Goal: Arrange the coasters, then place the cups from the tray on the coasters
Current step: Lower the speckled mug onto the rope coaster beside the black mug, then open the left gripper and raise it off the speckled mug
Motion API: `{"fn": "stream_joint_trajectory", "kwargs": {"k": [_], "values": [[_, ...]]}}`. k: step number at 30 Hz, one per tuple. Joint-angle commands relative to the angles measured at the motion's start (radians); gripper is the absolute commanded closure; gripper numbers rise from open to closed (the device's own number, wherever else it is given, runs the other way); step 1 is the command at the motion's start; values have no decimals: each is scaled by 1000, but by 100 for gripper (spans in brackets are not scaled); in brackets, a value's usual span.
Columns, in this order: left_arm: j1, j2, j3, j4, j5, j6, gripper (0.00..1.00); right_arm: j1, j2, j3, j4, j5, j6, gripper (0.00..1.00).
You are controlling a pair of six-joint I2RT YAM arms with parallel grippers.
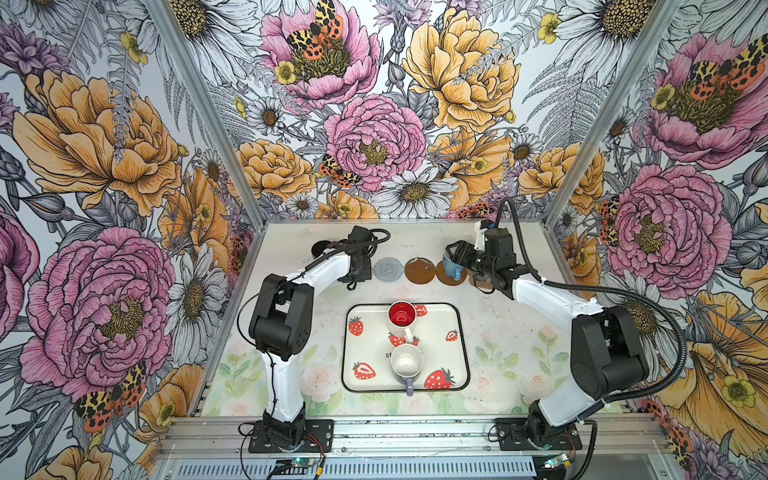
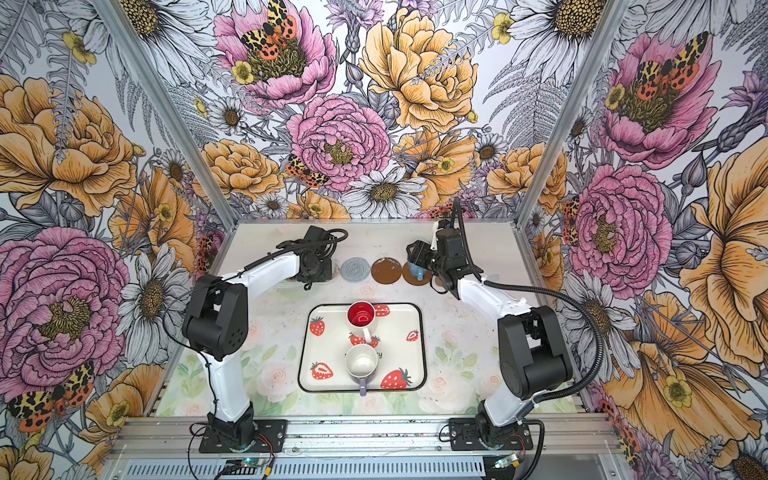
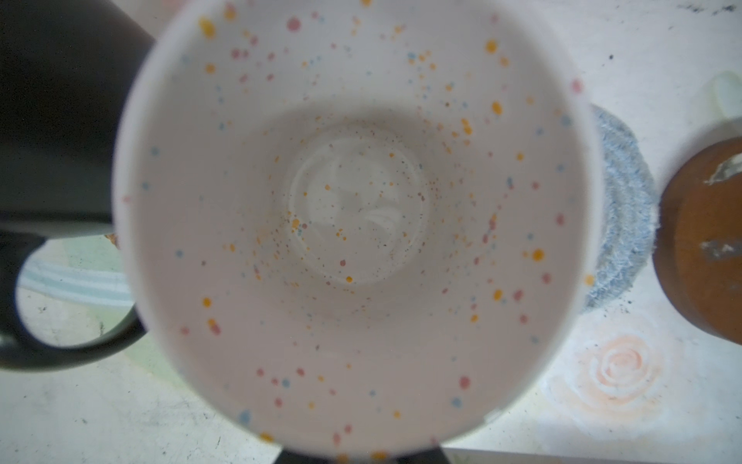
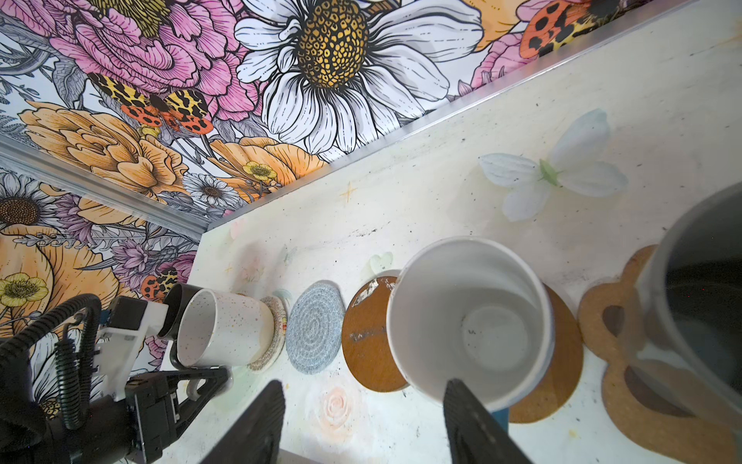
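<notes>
Open table (image 1: 505, 332) on both sides of the tray (image 1: 440, 355) and before the coaster row (image 1: 388, 270). Mid-tray blocked by red-lined mug (image 1: 402, 318) and lilac mug (image 1: 406, 365); row ends crowded by left arm (image 1: 328, 268), right arm (image 1: 536, 291), speckled white mug (image 4: 225, 333), light blue mug (image 1: 452, 269).

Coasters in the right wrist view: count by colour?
Brown round: 2
Grey-blue woven: 1
Cream woven: 1
Tan paw-shaped: 1
Total: 5 in view

Glossy red-lined cup (image 1: 402, 319), woven grey-blue coaster (image 1: 387, 270)
</notes>
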Motion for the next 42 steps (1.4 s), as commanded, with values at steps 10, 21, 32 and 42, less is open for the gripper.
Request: {"fn": "stream_joint_trajectory", "kwargs": {"k": [10,21,32,42], "values": [[5,-27,26,48,-28,-2,55,-8,-17,17,19,-7,1,35],[-2,-116,-3,48,-38,-8,47,-8,-32,8,19,-4,3,35],[-76,-299,-35,51,-198,-23,45,-5,-63,-15,21,4,17,35],[-171,-508,-146,160,-342,-77,42,32,-96,-9,-1,23,17,36]]}}
